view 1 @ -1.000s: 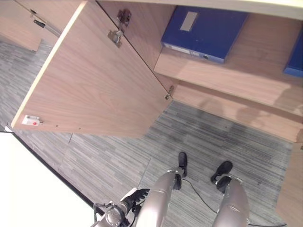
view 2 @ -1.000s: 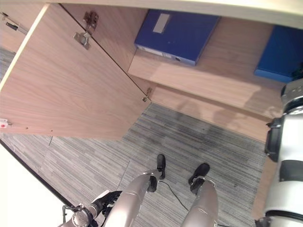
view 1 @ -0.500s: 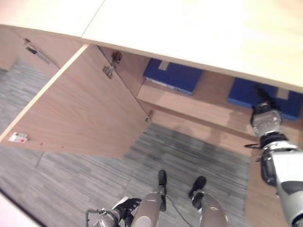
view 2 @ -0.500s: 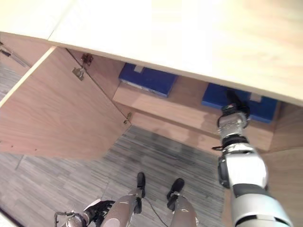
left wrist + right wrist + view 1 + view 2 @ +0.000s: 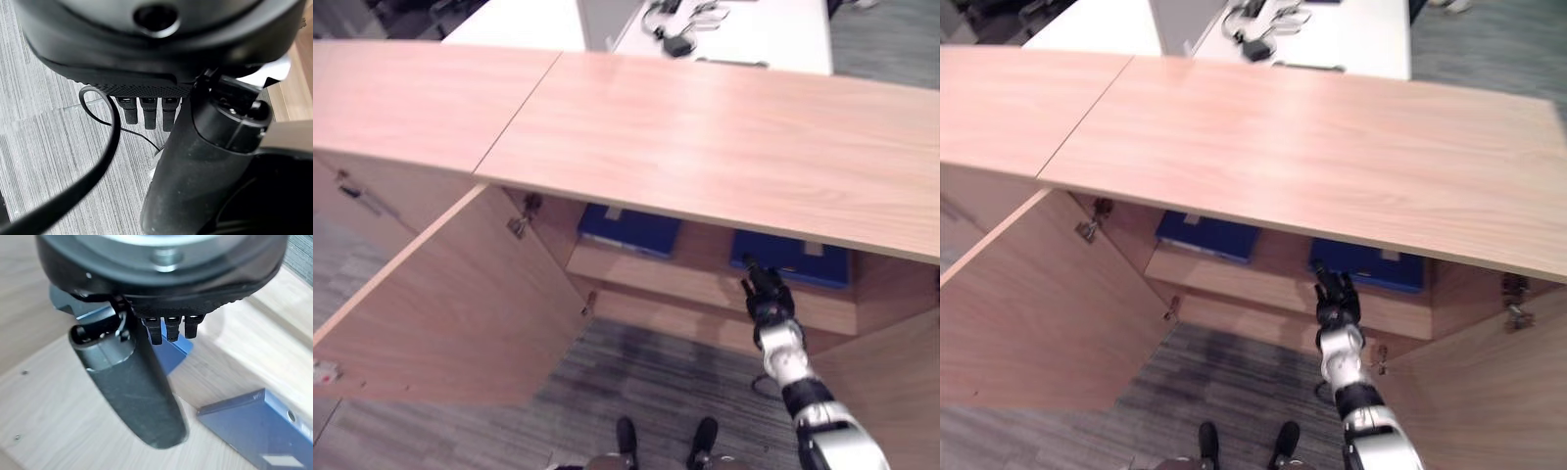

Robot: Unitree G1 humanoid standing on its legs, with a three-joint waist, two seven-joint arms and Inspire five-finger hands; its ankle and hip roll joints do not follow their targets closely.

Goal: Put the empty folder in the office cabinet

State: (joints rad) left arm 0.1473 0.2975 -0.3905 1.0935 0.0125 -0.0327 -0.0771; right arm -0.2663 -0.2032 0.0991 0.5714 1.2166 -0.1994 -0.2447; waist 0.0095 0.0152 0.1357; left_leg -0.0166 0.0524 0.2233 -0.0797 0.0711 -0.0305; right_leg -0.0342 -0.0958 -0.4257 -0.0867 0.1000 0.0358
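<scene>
Two blue folders lie flat on the shelf (image 5: 705, 286) inside the open office cabinet (image 5: 705, 127): one on the left (image 5: 631, 228) and one on the right (image 5: 803, 262). My right hand (image 5: 766, 294) reaches up into the cabinet with its fingers straight, and its fingertips are by the right folder's (image 5: 1376, 266) front left corner. The right wrist view shows that hand (image 5: 161, 279) open, a blue folder corner (image 5: 177, 350) just past its fingers (image 5: 168, 328), and holding nothing. My left hand (image 5: 146, 63) hangs open over grey carpet (image 5: 44, 147).
The cabinet's left door (image 5: 450, 304) swings wide open over the carpet, and the right door (image 5: 1489, 382) stands open beside my right arm. Behind the cabinet top stands a white desk (image 5: 744, 34) with cables on it.
The camera has tilted up from the floor to take in the cabinet top. My right arm has moved from over the right folder to its front left corner. Both folders lie where they were.
</scene>
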